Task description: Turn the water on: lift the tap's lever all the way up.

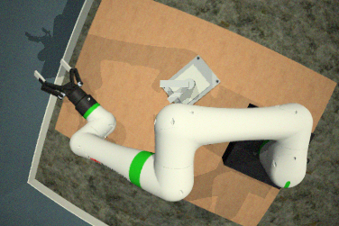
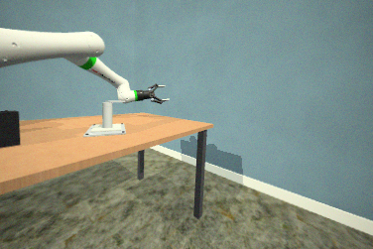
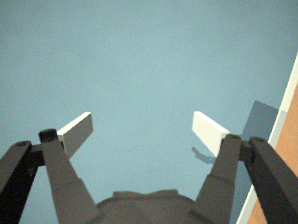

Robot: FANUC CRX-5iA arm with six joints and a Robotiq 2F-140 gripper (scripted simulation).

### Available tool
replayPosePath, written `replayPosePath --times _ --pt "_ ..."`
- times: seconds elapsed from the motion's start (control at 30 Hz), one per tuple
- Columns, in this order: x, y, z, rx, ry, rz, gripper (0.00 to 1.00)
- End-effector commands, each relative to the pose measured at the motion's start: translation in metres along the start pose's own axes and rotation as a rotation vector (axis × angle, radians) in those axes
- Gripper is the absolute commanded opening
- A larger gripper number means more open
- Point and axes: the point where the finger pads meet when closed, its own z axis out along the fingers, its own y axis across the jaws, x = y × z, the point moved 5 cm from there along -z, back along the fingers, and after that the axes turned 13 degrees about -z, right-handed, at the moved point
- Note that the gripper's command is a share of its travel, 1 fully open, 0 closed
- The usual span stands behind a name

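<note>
The tap (image 1: 182, 88) is a light grey post on a square grey base plate (image 1: 198, 78) in the middle of the wooden table. Its lever (image 1: 173, 84) lies low and about level, pointing left. In the exterior view the tap (image 2: 106, 115) stands upright on the table. My gripper (image 1: 53, 76) is open and empty, far left of the tap, out past the table's left edge near the wall. It shows in the exterior view (image 2: 160, 94) in the air, and in the wrist view (image 3: 142, 129) facing the blue wall.
A black box (image 1: 245, 152) stands at the arm's base on the table's right side. The blue wall (image 1: 27, 62) with its white skirting (image 1: 54, 103) runs close along the table's left edge. The arm's elbow (image 1: 176, 152) hangs over the table's front part.
</note>
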Motion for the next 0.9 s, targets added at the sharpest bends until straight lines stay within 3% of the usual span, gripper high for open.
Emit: replayPosePath --times 0.0,0.63,0.77,0.87 --pt "0.000 0.000 0.000 0.000 0.000 0.000 1.00" --pt "0.000 -0.002 0.001 0.003 -0.006 -0.004 1.00" --pt "-0.002 -0.015 0.007 0.030 -0.071 -0.043 1.00" --pt "-0.005 -0.036 0.013 0.074 -0.182 -0.116 1.00"
